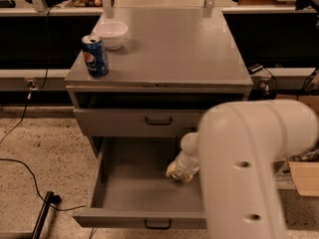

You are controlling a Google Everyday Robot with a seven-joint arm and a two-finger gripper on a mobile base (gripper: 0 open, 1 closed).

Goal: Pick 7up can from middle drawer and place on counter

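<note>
The middle drawer (134, 188) is pulled out wide, showing its flat grey floor and the dark handle on its front. My gripper (180, 171) reaches down into the drawer's right part, low over the floor. My big white arm (249, 173) covers the drawer's right side. The 7up can does not show; it is hidden or out of view. The counter (174, 49) is the grey top of the cabinet, above and behind the gripper.
A blue Pepsi can (95, 56) stands at the counter's front left, with a white bowl (110, 34) just behind it. A shut drawer front (158, 120) with a handle sits above the open drawer. Black cables (30, 183) lie on the speckled floor at left.
</note>
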